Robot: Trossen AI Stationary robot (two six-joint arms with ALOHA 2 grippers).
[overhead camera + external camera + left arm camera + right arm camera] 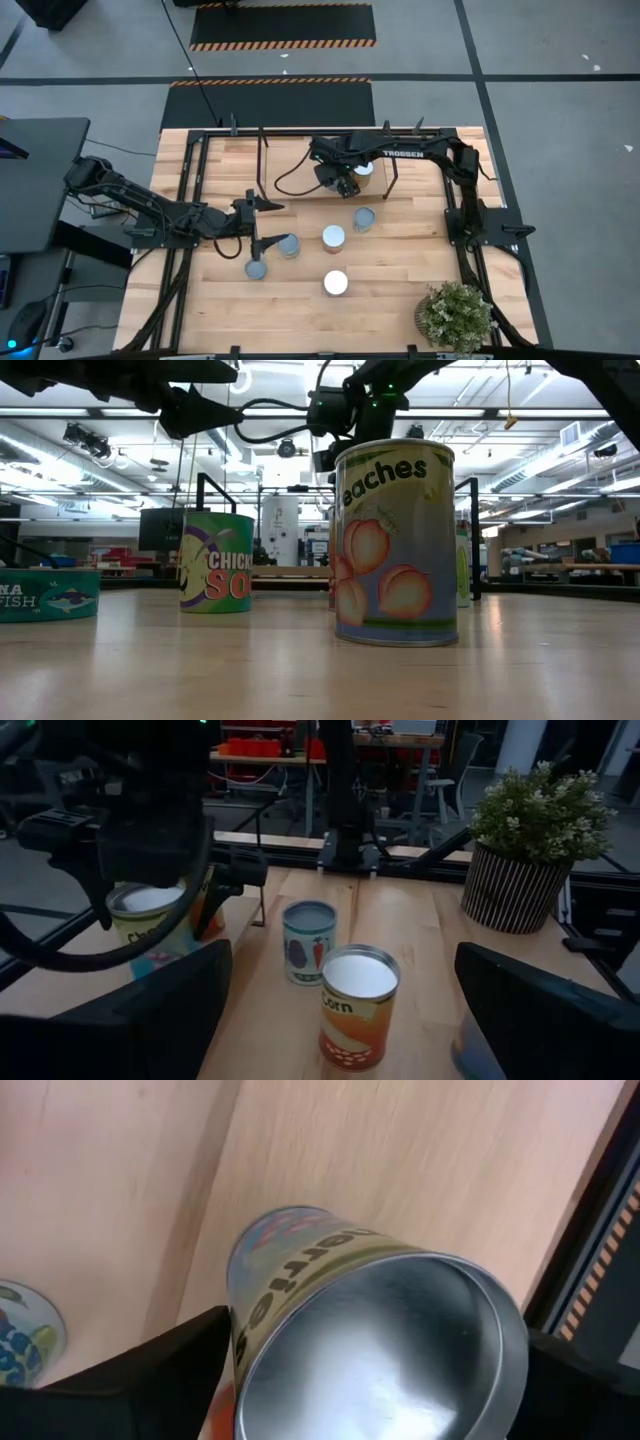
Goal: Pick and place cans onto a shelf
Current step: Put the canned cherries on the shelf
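placing step, at the release: right gripper [352,180] over the shelf [290,165] at the table's far edge, fingers spread either side of a cherries can [370,1340] standing upright on the board, grip let go. next: lift straight up clear of the rim, then fetch another. left gripper [262,222] released, empty, beside a can [289,246] mid-table; corn can [356,1005] nearby.
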